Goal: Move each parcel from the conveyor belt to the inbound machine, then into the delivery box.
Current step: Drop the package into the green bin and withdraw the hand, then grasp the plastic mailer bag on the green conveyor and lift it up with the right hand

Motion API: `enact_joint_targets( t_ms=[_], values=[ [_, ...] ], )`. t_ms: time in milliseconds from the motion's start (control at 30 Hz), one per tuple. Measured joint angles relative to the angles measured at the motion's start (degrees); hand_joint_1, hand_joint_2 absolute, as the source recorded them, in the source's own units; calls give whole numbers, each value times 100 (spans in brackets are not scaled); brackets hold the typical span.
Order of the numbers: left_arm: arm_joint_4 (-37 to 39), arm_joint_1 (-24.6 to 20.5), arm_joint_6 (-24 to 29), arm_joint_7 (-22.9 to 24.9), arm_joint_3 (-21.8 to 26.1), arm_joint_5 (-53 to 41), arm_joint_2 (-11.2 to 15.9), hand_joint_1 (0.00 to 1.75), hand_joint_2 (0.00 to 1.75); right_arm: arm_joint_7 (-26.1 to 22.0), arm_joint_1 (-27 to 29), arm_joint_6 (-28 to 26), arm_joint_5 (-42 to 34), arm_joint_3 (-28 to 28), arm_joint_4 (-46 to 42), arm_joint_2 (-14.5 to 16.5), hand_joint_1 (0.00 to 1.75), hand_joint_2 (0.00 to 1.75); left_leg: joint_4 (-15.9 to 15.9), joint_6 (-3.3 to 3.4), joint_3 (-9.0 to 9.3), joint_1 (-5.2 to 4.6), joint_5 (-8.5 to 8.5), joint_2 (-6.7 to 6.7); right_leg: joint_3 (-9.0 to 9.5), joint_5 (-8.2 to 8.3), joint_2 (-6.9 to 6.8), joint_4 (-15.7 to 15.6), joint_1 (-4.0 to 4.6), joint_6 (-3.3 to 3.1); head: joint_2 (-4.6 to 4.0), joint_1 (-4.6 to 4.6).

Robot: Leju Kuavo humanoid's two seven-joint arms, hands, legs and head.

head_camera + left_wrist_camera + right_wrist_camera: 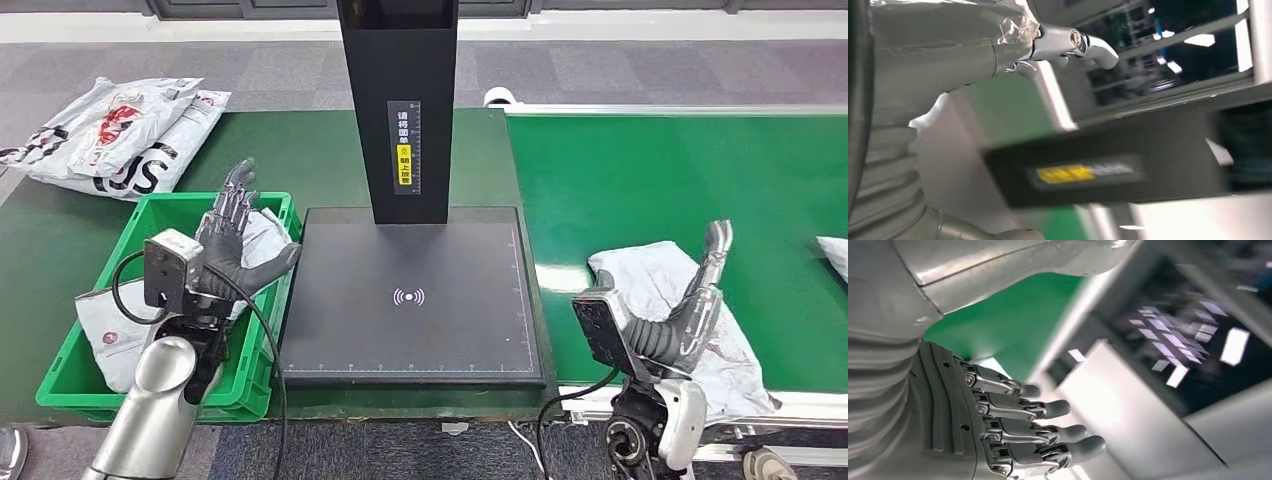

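A crumpled grey parcel (645,272) lies on the green conveyor belt (660,170) near its front edge. My right hand (697,296) hovers over that parcel, fingers (1048,427) stretched out and apart, holding nothing. The black inbound machine platform (412,300) sits bare in the middle, under its black column (398,110). My left hand (234,245) is raised above the green delivery box (95,378), fingers spread and empty. White parcels (108,330) lie in that box. The left wrist view shows the column's yellow label (1065,173), blurred.
A pile of white printed parcels (110,135) rests on the table at the back left. Another parcel (834,254) pokes in at the belt's right edge. A cable loops from my left wrist camera (172,268).
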Motion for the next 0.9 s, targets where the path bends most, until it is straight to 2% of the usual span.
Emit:
enact_joint_targets(
  t_ms=[167, 400, 667, 900],
  values=[
    [-476, 161, 161, 14, -507, 170, -371, 0, 175, 901, 136, 479, 1052, -401, 589, 1, 0, 175, -1, 0, -1, 0, 0, -5, 3, -4, -5, -1, 1, 6, 0, 0],
    [-750, 268, 27, 86, -553, 49, -713, 0, 175, 1489, 154, 1014, 1761, -1047, 1396, 1, 0, 175, -1, 0, 0, 1, 0, -1, 2, -4, -1, 0, 1, 6, 1, 0],
    [-832, 358, -151, 115, -553, -125, -893, 0, 175, 2166, -91, 1719, 2299, -1569, 2535, -53, 0, 175, -1, 0, 0, 1, 0, 0, 5, -4, 0, 0, 0, 6, 1, 1],
    [-839, 367, -159, 120, -553, -160, -924, 0, 175, 2330, -284, 1826, 2505, -1843, 3250, -140, 0, 175, -1, 0, 0, 1, 0, 1, 4, -4, 1, 0, 0, 6, 0, 0]
  ],
)
